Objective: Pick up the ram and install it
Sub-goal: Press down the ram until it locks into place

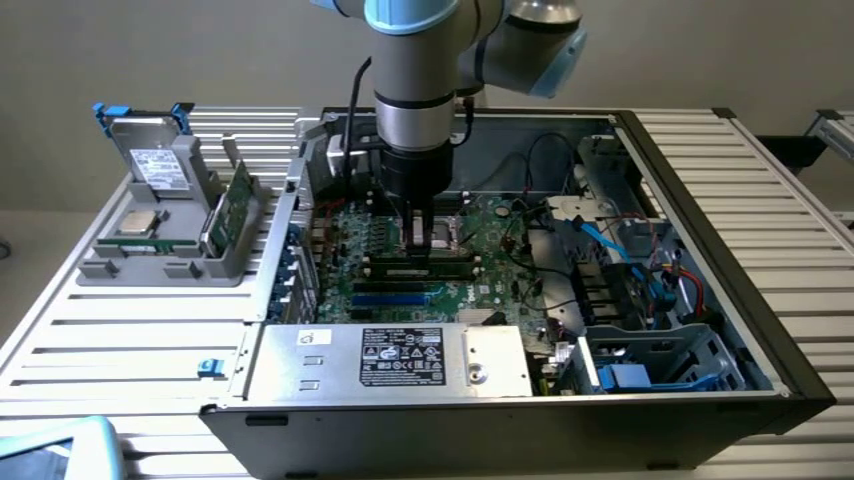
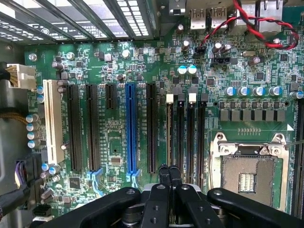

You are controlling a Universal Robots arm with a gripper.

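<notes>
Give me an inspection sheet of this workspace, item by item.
Surface: slatted table carrying an open computer case.
Job's things: ram lies along a motherboard slot under the gripper; whether it is seated, cannot tell.
Clutter: grey holder with green card and drive.
Grippers: gripper shut, over the memory slots.
Cables: red-black wires; blue cables.
Surroundings: nothing seen.

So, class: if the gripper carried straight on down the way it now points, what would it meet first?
Most likely the ram, which looks seated in a memory slot on the motherboard, directly under the shut gripper. I cannot tell whether they already touch.
</notes>
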